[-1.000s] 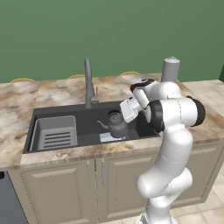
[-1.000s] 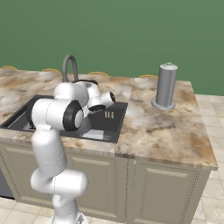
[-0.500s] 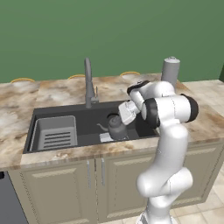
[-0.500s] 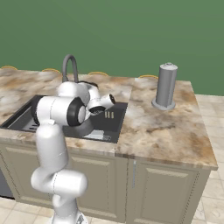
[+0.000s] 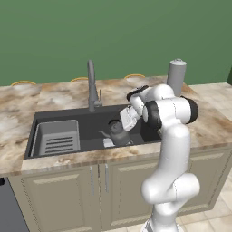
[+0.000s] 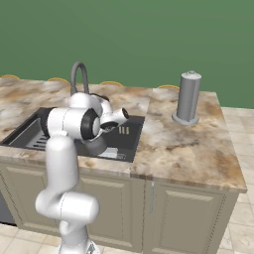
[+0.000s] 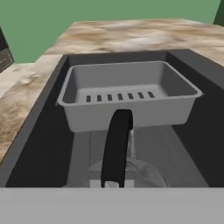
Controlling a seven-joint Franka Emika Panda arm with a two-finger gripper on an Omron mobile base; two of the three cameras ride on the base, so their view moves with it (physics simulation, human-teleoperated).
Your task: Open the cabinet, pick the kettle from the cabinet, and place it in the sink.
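The marble counter (image 5: 59,97) carries the dark sink (image 5: 68,118), with a grey dish rack (image 5: 56,138) at its left end. The kettle (image 5: 118,132) hangs over the right half of the basin, and the gripper (image 5: 124,121) is clamped on its black handle (image 7: 117,144).

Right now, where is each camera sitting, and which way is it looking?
Left base view: behind the arm on its left, looking forward and down at the sink, faucet and kettle; the white arm rises at lower right.
Right base view: behind on the right, same counter; the arm rises at lower left, canister to its right.
Hand view: down in the sink, facing the dish rack along the kettle's black handle.
All three share the sink.
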